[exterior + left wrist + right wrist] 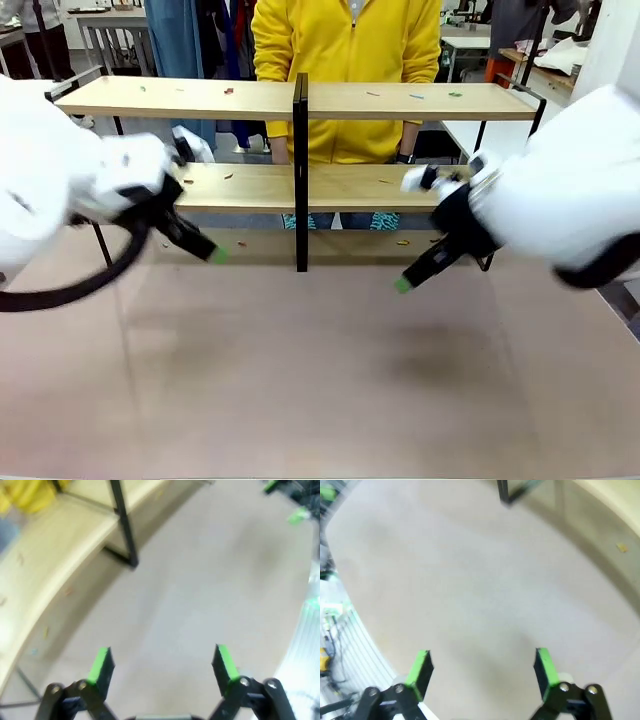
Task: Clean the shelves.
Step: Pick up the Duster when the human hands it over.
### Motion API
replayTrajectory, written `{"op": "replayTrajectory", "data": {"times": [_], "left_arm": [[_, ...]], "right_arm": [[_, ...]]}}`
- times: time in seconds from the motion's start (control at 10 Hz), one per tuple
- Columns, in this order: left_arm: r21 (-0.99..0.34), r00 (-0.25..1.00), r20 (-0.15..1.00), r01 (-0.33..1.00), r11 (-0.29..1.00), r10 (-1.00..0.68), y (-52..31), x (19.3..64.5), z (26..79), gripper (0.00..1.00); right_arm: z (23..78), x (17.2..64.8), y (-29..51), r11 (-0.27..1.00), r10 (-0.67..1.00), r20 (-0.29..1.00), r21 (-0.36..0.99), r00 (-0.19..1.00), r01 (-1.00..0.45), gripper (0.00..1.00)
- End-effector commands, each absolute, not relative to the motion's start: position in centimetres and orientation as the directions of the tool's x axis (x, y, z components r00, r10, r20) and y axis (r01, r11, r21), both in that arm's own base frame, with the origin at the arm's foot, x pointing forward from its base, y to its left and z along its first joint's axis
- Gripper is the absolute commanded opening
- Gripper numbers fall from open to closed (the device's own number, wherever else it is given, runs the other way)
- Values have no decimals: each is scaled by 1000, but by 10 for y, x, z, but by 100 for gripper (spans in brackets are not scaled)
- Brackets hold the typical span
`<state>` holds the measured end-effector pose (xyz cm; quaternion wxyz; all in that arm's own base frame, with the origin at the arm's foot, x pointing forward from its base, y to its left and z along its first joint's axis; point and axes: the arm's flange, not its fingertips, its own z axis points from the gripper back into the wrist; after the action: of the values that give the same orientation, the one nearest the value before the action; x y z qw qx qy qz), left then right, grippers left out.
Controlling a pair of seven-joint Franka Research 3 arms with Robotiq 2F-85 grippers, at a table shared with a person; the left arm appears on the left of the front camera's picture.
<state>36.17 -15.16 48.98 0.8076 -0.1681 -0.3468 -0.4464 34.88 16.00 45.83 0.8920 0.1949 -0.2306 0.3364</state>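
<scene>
Left gripper [218, 255], right gripper [402, 285] before shelves [262, 190]

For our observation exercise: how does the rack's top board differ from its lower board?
The top board shows end to end; the lower board has both ends hidden behind the left arm and right arm. The top board carries more coloured scraps, on both halves; the lower board shows fewer. Both are light wood, crossed by the black divider.

The shelves [300, 185], two light wooden tiers in a black frame with a centre divider, stand upright across the desk's [320, 380] far side, with small scraps scattered over both boards.
</scene>
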Motion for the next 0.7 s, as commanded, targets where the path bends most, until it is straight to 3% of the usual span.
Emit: {"op": "replayTrajectory", "data": {"times": [0.0,0.3,0.5,0.6], "left_arm": [[53,278,780,863,503,-560,-49,275,501,100],[260,156,800,781,568,-579,-37,210,536,100],[342,248,793,575,743,-557,-49,182,552,100],[352,258,789,554,755,-557,-56,178,550,100]], "right_arm": [[520,319,112,836,320,564,209,761,-507,100],[592,260,125,891,286,724,40,627,-453,100],[610,256,136,933,272,767,-63,581,-354,100],[606,266,136,949,257,777,-91,575,-302,100]]}}
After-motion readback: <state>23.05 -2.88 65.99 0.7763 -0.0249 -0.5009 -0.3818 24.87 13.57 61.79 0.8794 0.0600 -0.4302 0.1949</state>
